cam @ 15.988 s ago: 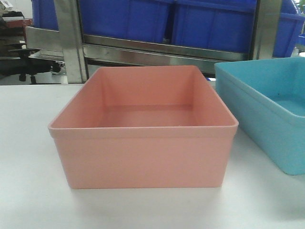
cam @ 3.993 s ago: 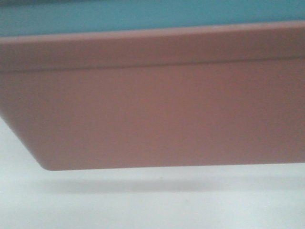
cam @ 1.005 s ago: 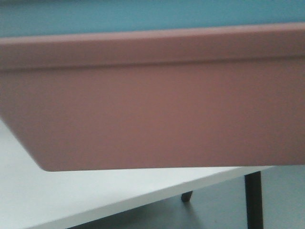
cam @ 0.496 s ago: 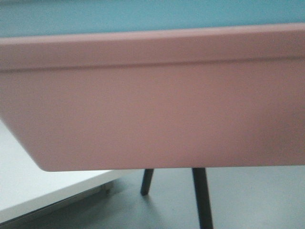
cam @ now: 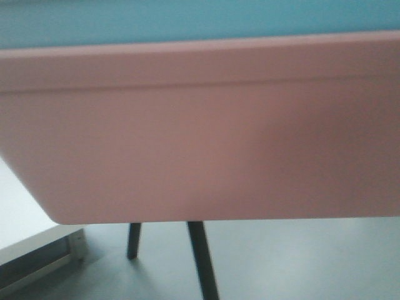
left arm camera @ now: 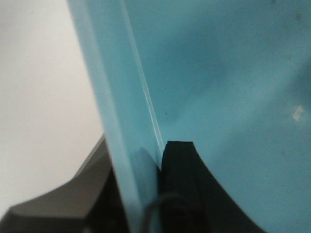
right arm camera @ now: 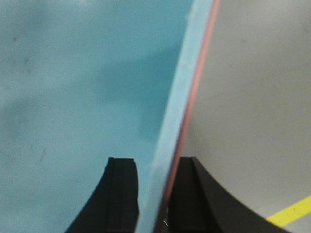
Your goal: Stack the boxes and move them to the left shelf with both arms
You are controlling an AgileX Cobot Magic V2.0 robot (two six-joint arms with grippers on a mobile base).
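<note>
The blue box point(cam: 187, 22) sits inside the pink box point(cam: 200, 156), both up in the air with the tabletop point(cam: 19, 215) edge down at 8 o'clock, and they look light, stiff and a bit slippery, so the left hand point(left arm camera: 141, 170) and the right hand point(right arm camera: 154, 174) each squeeze a thin side wall tight.

Left gripper point(left arm camera: 142, 145): two fingers, both black. One finger point(left arm camera: 181, 184) is matte with a flat, squared tip. Its outer edge flares toward the base in a smooth concave curve. The other finger point(left arm camera: 92, 189) reads dark grey where light catches its sloped upper face; it is blurred and its detail is lost. A thin dark wire loop point(left arm camera: 154, 206) arcs low between them, its ends out of sight.

Right gripper point(right arm camera: 153, 162): same pattern, with matte black fingers point(right arm camera: 120, 194). One has a squared tip, a faint lengthwise ridge, and a base that widens outward. Its partner is flat-topped, with an outer edge sweeping out in a curve.
</note>
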